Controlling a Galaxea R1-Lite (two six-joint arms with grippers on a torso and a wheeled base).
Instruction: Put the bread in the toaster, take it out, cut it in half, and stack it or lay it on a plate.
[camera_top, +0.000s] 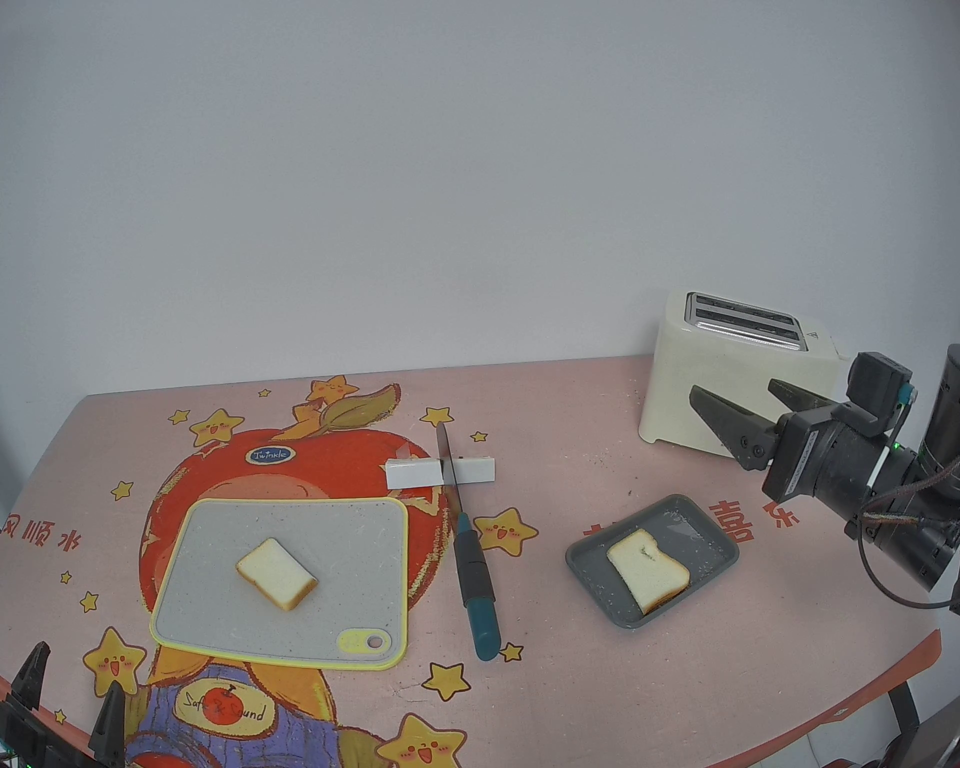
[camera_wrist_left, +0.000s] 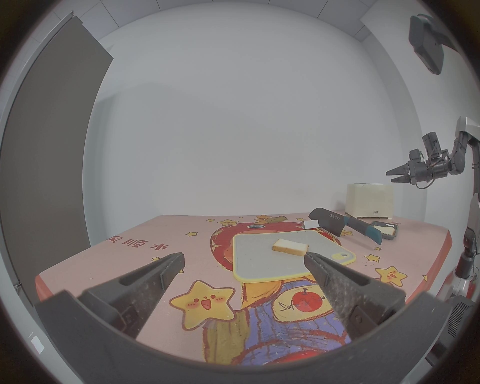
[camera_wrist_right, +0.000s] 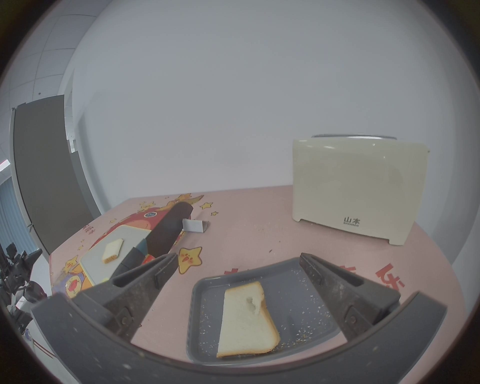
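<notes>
Near left on the bench (camera_top: 600, 420) sits the cutting board (camera_top: 350, 560) with a piece of bread (camera_top: 277, 574) lying on it, and just right of it the knife (camera_top: 470, 560) runs near to far, blade crossing a small block (camera_top: 410, 473). Further right there's the tray (camera_top: 700, 530) with a bread slice (camera_top: 648, 570) in it, and the toaster (camera_top: 720, 380) stands behind at far right. The right gripper (camera_top: 733, 390) hangs before the toaster; the left gripper (camera_top: 78, 672) is at the near left corner.

Two dark arms, wedge-fingered.
The right gripper (camera_top: 732, 388) has tapered black fingers (camera_top: 737, 429) with screws, a boxy dark-grey wrist, a camera block at one o'clock and black cables looping at five o'clock; the left gripper (camera_top: 78, 668) matches.
</notes>
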